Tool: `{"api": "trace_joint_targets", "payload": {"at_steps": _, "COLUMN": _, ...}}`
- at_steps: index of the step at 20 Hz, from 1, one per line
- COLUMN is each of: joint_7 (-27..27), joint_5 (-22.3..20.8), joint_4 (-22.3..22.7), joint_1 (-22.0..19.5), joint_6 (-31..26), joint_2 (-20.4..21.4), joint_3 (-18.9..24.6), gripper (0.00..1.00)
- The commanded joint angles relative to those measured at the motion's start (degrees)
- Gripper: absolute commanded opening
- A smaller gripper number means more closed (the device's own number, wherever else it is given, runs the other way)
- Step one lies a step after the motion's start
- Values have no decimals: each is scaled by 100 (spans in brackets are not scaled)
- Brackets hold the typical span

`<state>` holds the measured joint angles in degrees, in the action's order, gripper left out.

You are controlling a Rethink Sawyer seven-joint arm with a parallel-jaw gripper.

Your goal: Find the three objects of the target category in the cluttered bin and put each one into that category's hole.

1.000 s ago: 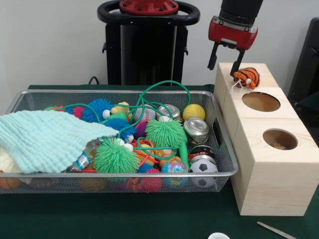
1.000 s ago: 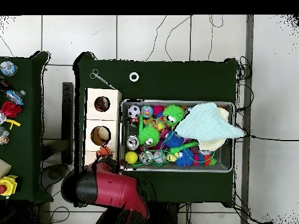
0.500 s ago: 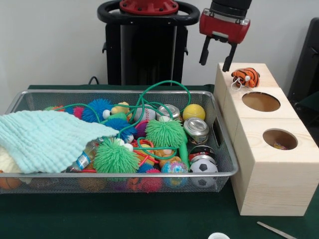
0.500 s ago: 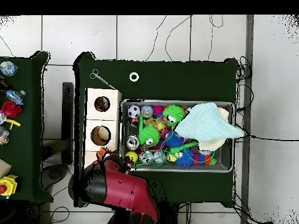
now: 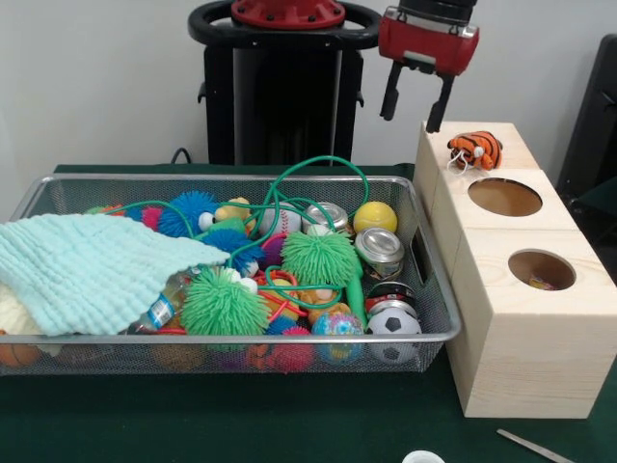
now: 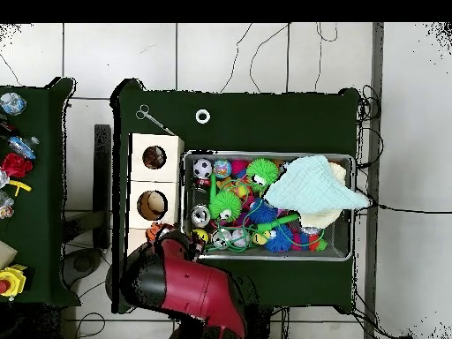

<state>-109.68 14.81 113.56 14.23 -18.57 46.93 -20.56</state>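
Front view — empty jaws above bin (image 5: 289,179)

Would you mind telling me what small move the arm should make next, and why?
Probably swing the end effector over the wire bin and lower it toward the clutter. It hangs open and empty beside the wooden box, while the striped tiger toy already rests on the box's far section, so another target is likely due.

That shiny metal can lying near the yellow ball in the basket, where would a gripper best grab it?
Probably from straight above, fingers closing across the metal can's round side walls. It lies tilted with its lid facing up and forward, near the basket's right wall, so sideways access looks blocked. The gripper hangs open above.
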Motion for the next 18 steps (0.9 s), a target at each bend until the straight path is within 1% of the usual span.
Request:
{"api": "trace_joint_targets", "payload": {"at_steps": 1, "joint_7": -1411, "joint_5": 262, "joint_4": -560, "joint_1": 240, "joint_6": -942, "joint_2": -126, "joint_3": 159, "gripper": 100}}
{"api": "trace_joint_targets", "payload": {"at_steps": 5, "joint_7": -1634, "joint_5": 380, "joint_4": -862, "joint_1": 385, "joint_6": -1091, "joint_2": -349, "joint_3": 113, "gripper": 100}}
{"api": "trace_joint_targets", "payload": {"at_steps": 9, "joint_7": -1706, "joint_5": 505, "joint_4": -1016, "joint_1": 436, "joint_6": -928, "joint_2": -617, "joint_3": 135, "gripper": 100}}
{"api": "trace_joint_targets", "payload": {"at_steps": 13, "joint_7": -1657, "joint_5": 642, "joint_4": -971, "joint_1": 412, "joint_6": -721, "joint_2": -732, "joint_3": 207, "gripper": 100}}
{"api": "trace_joint_targets", "payload": {"at_steps": 18, "joint_7": -1506, "joint_5": 741, "joint_4": -747, "joint_1": 307, "joint_6": -371, "joint_2": -826, "joint_3": 278, "gripper": 100}}
